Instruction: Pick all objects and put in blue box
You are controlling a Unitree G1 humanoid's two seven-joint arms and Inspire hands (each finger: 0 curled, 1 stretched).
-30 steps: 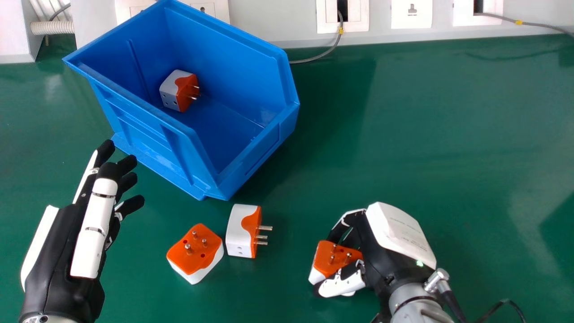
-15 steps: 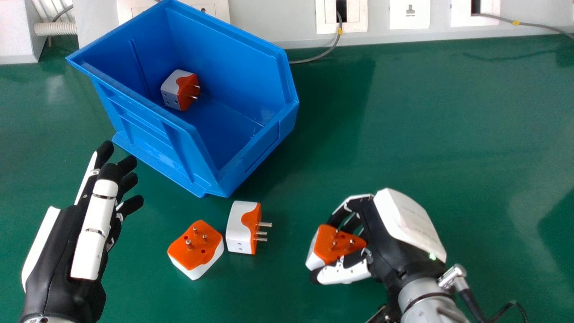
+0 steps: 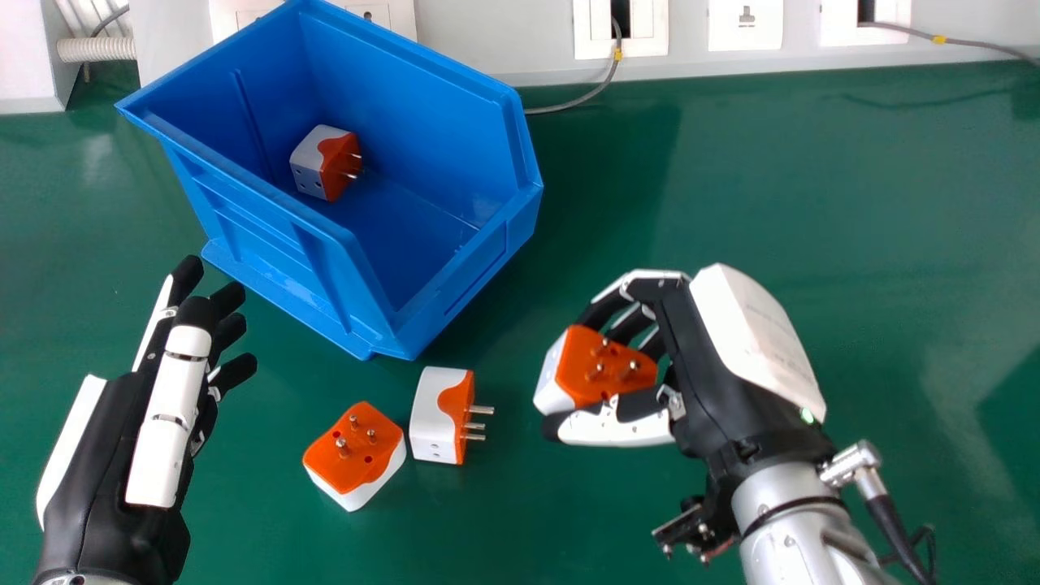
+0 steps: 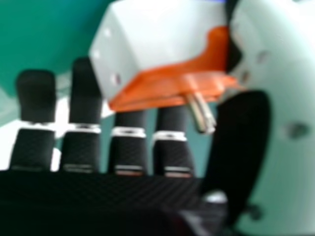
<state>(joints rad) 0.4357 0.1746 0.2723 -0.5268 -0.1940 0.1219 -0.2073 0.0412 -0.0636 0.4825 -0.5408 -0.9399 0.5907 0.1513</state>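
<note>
Covering part of an adapter (image 3: 581, 366) | right robot hand (image 3: 715, 366) half-closed, pinching it | forearm (image 3: 800, 528) cropped

Head view: the top edge crops the wall sockets (image 3: 642, 45); the bottom edge crops the left hand (image 3: 89, 471) at its wrist and the right forearm (image 3: 788, 512). The box's (image 3: 479, 264) near wall masks part of its floor; the held plug (image 3: 581, 370) masks fingertips of the right hand (image 3: 715, 382). Right hand view: the top edge crops the held plug.

Blue box (image 3: 268, 223) upright, open top; white/orange plug adapter (image 3: 325, 162) inside, on its side. Outside: second adapter (image 3: 353, 455) prongs up, third adapter (image 3: 439, 414) sideways beside it, fourth adapter (image 3: 601, 366) in right hand (image 3: 715, 357)
</note>
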